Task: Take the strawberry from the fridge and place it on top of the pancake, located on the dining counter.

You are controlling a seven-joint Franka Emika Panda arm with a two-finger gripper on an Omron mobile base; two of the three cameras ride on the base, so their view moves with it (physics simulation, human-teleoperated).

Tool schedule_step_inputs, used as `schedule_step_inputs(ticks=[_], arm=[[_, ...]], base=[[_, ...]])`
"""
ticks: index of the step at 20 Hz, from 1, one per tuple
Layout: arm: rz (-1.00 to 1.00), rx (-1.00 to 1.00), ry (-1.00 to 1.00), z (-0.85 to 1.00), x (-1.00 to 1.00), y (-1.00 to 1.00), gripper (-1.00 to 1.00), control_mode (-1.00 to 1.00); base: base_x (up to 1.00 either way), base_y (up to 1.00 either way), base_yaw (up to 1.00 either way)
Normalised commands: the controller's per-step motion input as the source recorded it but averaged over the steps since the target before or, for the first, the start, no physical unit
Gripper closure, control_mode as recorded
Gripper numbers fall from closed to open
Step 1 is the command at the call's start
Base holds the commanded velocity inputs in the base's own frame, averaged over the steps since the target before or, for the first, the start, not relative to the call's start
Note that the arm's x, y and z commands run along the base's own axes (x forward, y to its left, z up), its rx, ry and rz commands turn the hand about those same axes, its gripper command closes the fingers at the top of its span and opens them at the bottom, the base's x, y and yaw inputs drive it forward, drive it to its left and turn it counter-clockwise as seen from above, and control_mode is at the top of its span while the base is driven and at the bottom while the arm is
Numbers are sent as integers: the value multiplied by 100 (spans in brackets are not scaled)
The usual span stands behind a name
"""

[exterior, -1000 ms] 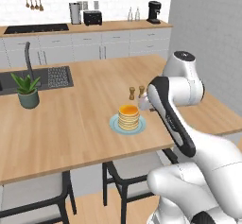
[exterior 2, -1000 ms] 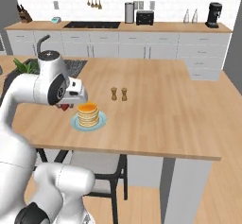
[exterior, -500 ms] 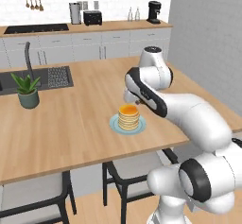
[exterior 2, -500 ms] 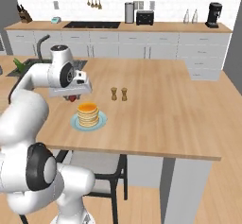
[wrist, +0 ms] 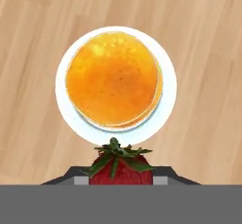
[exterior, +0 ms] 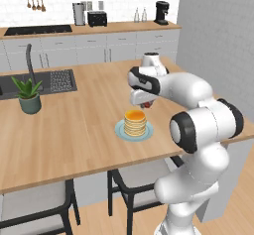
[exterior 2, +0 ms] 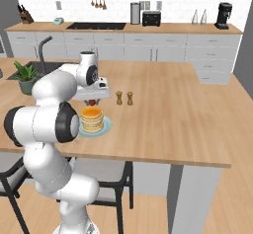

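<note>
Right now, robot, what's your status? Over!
Gripper shut on strawberry, hovering just beside the pancake. Strawberry not yet on top. Salt and pepper shakers stand clear behind the plate. Over.

Open wood lies all around the plate (wrist: 166, 106). Two shakers (exterior 2: 124, 98) stand near the pancake (exterior 2: 92, 119), on its far side. The plant (exterior: 29, 94) sits well apart.

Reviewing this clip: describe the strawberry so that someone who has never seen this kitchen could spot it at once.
Find the big light wooden dining counter, then the pale blue plate with the pancake near its front edge. Just above and behind the stack, the white arm's claw is shut on the strawberry: a tiny red fruit with a green leafy cap, the only red thing there, far smaller than the stack.
</note>
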Motion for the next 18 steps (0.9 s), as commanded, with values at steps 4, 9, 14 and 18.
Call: schedule_step_inputs(ticks=[4,9,14,18], arm=[[0,1,-1,-49,100,5,100,-100],[-3,0,3,-32,69,40,100,-100],[-3,0,13,-34,4,9,100,-100],[-3,0,1,-20,-60,-6,100,-100]], base=[[0,0,0],[0,0,0],[0,0,0],[0,0,0]])
